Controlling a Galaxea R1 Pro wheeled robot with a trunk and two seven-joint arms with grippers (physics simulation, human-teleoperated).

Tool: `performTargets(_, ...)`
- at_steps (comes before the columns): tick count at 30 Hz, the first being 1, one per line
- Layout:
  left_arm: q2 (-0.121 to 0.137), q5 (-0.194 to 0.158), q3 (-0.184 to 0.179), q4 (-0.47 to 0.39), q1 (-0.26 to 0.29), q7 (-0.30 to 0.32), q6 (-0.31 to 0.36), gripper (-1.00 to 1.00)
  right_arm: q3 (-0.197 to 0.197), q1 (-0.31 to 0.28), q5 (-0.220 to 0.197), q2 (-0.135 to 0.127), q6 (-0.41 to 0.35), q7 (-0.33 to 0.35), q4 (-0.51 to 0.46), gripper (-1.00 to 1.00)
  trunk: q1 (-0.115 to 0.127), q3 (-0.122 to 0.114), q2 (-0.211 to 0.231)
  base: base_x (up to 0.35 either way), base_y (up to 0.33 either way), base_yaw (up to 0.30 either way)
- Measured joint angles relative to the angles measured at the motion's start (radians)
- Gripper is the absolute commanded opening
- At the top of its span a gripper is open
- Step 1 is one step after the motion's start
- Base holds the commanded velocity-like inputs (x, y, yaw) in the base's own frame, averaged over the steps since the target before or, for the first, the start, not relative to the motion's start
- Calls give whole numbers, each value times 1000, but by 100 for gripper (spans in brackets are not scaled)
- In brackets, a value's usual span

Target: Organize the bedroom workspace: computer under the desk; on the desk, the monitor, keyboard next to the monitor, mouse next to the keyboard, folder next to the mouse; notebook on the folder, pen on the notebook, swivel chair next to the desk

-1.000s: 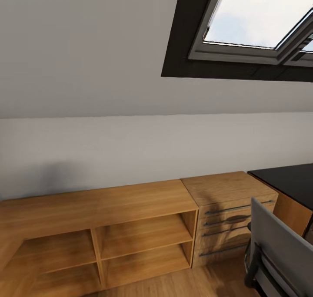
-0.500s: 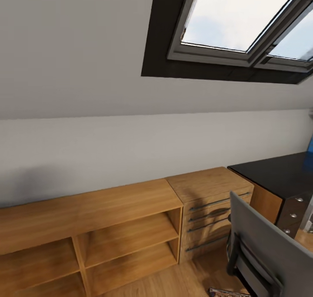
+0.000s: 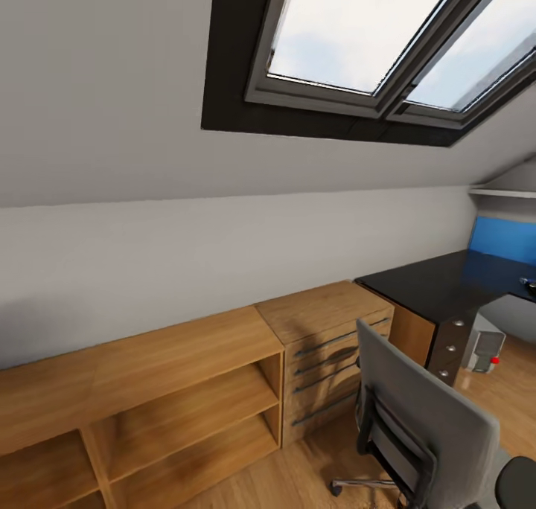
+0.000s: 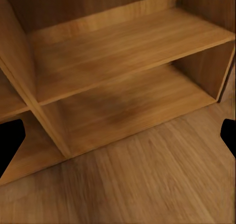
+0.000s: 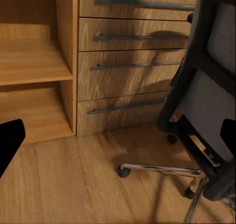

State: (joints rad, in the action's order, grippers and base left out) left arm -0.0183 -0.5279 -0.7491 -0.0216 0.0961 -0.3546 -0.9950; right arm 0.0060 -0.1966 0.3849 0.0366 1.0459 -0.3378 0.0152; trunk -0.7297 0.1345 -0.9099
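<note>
1. I judge I'm in the approach stage: nothing is held, and the head view takes in the swivel chair (image 3: 428,427) with its back toward me, in front of the wooden drawer unit (image 3: 327,353).
2. The desk (image 3: 439,282), my work surface, sits to the right past the drawers; the computer (image 3: 484,350) stands on the floor beneath it.
3. Left gripper (image 4: 118,135): dark fingertips at both frame edges, spread apart over the open shelf unit (image 4: 123,62). Right gripper (image 5: 118,140) likewise apart, empty, facing the chair's castors.
4. Next I'd need to come round to the chair's seat, which is hidden, for the folder.
5. I can read no writing or brands.
</note>
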Motion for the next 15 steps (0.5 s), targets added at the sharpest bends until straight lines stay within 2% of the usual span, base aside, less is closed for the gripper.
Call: performTargets(15, 0, 0, 0, 0, 0, 0, 0, 100, 0, 0, 0, 0, 0, 0, 0, 100, 0, 0, 0, 0, 0, -293)
